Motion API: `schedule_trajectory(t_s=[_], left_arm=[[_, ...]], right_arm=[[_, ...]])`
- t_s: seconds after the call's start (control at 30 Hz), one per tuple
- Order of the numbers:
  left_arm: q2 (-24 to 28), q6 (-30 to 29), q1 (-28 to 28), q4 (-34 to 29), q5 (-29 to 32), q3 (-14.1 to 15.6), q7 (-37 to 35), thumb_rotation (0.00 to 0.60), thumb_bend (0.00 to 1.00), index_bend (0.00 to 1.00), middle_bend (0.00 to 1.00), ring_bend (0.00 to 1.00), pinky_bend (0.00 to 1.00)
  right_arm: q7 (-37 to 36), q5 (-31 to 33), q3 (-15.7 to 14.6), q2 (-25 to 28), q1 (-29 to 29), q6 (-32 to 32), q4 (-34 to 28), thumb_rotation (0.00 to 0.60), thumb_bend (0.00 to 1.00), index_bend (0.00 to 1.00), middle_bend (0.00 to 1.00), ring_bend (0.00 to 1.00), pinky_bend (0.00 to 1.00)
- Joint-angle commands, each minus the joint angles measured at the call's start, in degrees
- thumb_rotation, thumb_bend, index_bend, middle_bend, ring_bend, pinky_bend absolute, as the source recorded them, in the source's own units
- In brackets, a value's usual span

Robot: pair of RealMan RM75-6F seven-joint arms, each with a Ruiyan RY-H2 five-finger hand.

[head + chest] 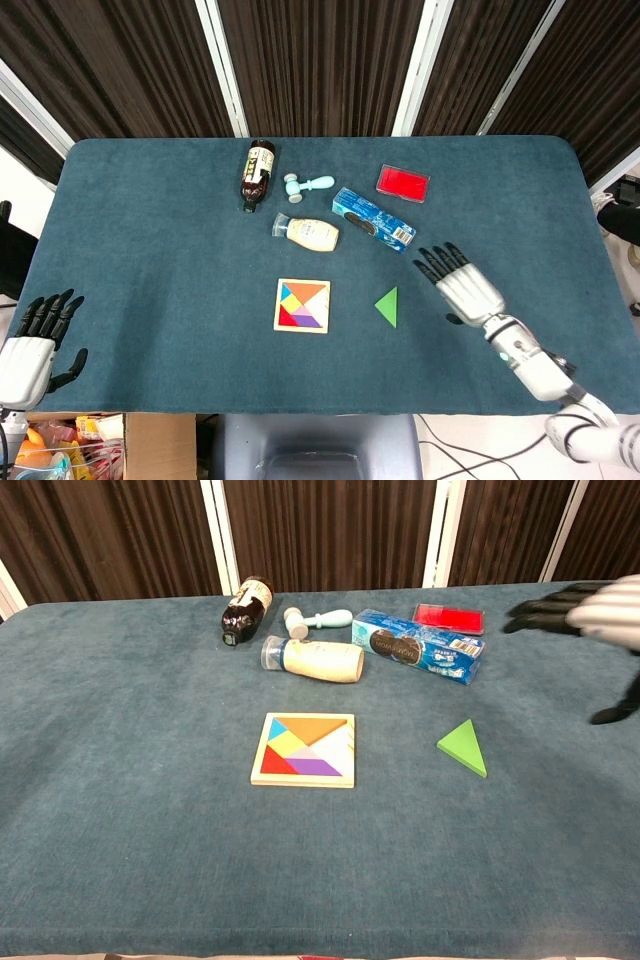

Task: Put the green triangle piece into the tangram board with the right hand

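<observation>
1. The fingers (pixel 436 262) of the right hand (pixel 462 285) are spread wide and hold nothing. They point past the green triangle piece (pixel 388 306) toward the blue packet and hang to the right of the piece, near but not touching.
2. The green triangle piece lies flat on the counter (pixel 150 250). The tangram board (pixel 302 305) is just to the left of the piece, with a gap of bare cloth between them.
3. In the chest view the board (pixel 304 749) shows a pale, unfilled area along its right edge; I judge that the piece belongs there.
4. The step in hand looks like the approach; the grasp is not yet made. The next move calls for lowering the hand over the piece and closing the fingers on its edges, which may be hard because it lies so flat.
5. The left hand (pixel 28 345) is far to the left of the piece, at the counter edge, open and empty.
6. Beyond the piece lie a blue packet (pixel 373 220), a red box (pixel 403 183), a cream bottle (pixel 308 233), a dark bottle (pixel 256 174) and a small pale-blue hammer (pixel 307 185). Their labels are too small to read.
</observation>
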State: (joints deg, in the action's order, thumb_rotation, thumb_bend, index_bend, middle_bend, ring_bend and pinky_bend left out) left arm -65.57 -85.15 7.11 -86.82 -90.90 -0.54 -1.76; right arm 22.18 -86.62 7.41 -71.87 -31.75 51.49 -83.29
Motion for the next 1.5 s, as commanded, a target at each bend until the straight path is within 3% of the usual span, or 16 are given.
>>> schedule_trajectory(t_s=[0.03,0.33,0.83,1.5], left_arm=[[0.3,0.7,0.5,-0.2,0.4,-0.2,-0.3,0.600,0.43,0.00,0.00,0.00,0.07],[1.2,1.7,0.8,-1.3,1.3,-0.4,-0.7,0.600,0.43,0.00,0.00,0.00,0.07],[1.9,0.5,0.2,-1.5,1.9,-0.7,-1.5,0.600,0.43,0.00,0.00,0.00,0.07],[2.2,0.0,0.0,-2.1,1.2,-0.4,-1.1,0.600,0.43,0.00,0.00,0.00,0.07]], right_arm=[[4.6,0.6,0.0,-3.7,-3.0,-2.8,1.6,0.600,0.24,0.16,0.00,0.00,0.00],[8.0,2.1,-1.5,-9.7,-6.6,-5.9,6.0,0.600,0.29,0.35,0.00,0.00,0.00],[9.3,5.4,-2.7,-15.3,-9.6,-7.8,11.7,0.600,0.40,0.40,0.00,0.00,0.00],[11.3,9.1,-3.7,-16.0,-10.2,-6.6,12.1,0.600,0.45,0.57,0.00,0.00,0.00]])
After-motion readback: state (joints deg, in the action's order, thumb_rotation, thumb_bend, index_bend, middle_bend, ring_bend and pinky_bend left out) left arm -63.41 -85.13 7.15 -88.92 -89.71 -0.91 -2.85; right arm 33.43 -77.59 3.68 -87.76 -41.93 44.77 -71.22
